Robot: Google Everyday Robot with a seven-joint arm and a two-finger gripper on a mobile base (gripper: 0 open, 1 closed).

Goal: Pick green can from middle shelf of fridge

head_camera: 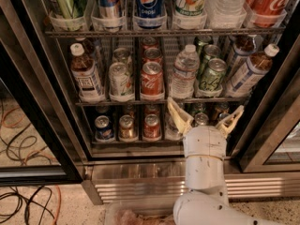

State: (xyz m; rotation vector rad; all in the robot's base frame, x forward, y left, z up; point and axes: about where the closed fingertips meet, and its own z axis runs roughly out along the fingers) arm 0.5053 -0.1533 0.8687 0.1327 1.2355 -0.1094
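The fridge [33, 107] stands open in front of me. The green can [211, 77] stands at the front of a lane on the middle shelf [89, 101], right of a clear water bottle [183, 72]; more green cans stand behind it. My gripper [205, 115] is open, its pale fingers [178, 114] spread wide just below the middle shelf's front edge, under the water bottle and the green can. It touches nothing.
The middle shelf also holds a red Coca-Cola can [151, 80], a pale silver can [120, 80] and brown drink bottles [86, 72] [250, 71]. Large bottles and cans stand on the top shelf [150, 31]. Small cans [127, 127] fill the bottom shelf. Cables [28, 200] lie on the floor at left.
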